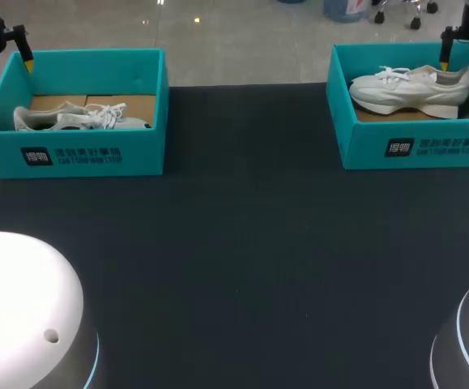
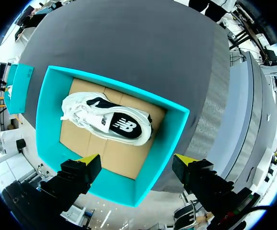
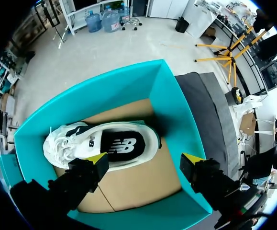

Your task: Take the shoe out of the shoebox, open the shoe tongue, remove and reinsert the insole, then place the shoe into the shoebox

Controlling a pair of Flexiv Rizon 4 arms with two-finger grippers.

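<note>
Head view, table: a dark cloth-covered table (image 1: 242,243) carried 2 teal boxes at its far corners, well apart.
Head view, left shoebox: the left shoebox (image 1: 72,154) stood open at the far left, with a brown cardboard floor.
Head view, left shoe: the pale left shoe (image 1: 76,117) lay inside that box, low on the floor, its white laces loose.
Head view, right shoebox: the right shoebox (image 1: 412,146) stood open at the far right.
Head view, right shoe: the white right shoe (image 1: 412,89) lay inside it, side profile showing, its upper rising above the near wall.
Head view, grippers: the left gripper (image 1: 3,69) hung over the left box's far left corner; the right gripper (image 1: 466,63) hung over the right box's far right corner.
Left wrist view, claw: the left gripper (image 2: 137,160) had its 2 yellow-tipped fingers spread wide and holding nothing.
Left wrist view, shoe: the left shoe (image 2: 107,120) lay ahead of the fingers on the cardboard inside the left shoebox (image 2: 47,110), its dark insole showing through the opening.
Right wrist view, claw: the right gripper (image 3: 145,158) was also spread wide and empty.
Right wrist view, shoe: the right shoe (image 3: 105,143) lay inside the right shoebox (image 3: 171,110), partly behind one finger, dark insole visible.
</note>
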